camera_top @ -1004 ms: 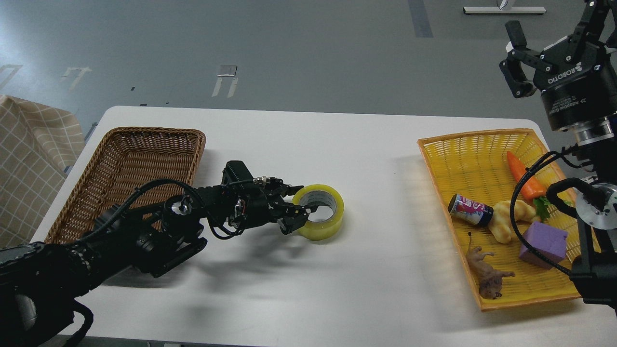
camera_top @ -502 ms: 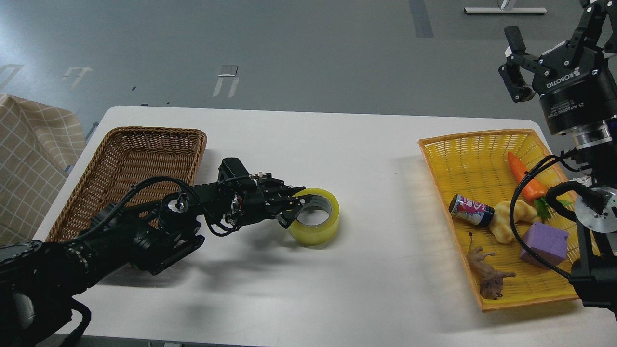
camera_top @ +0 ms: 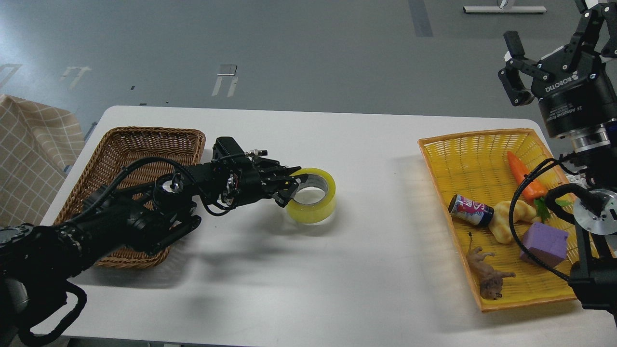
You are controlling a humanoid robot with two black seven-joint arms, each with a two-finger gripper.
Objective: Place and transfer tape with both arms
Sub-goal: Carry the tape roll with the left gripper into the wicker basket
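Note:
The tape point(camera_top: 315, 205), a yellow translucent roll with a grey-white core, is near the middle of the white table point(camera_top: 337, 270), lying with its hole upward. My left gripper point(camera_top: 292, 186) reaches in from the left and is shut on the roll's left wall, one finger inside the hole and one outside. The roll looks slightly raised, with a shadow under it. My right gripper point(camera_top: 554, 36) is up at the top right, open and empty, above the yellow basket.
A brown wicker basket point(camera_top: 144, 140) sits at the left, partly under my left arm. A yellow basket point(camera_top: 462, 144) at the right holds a carrot point(camera_top: 519, 174), a can point(camera_top: 470, 210), a purple cube point(camera_top: 543, 244) and a toy animal point(camera_top: 488, 274).
My left gripper has drawn the tape up and to the left, toward the brown basket. The right gripper has barely shifted.

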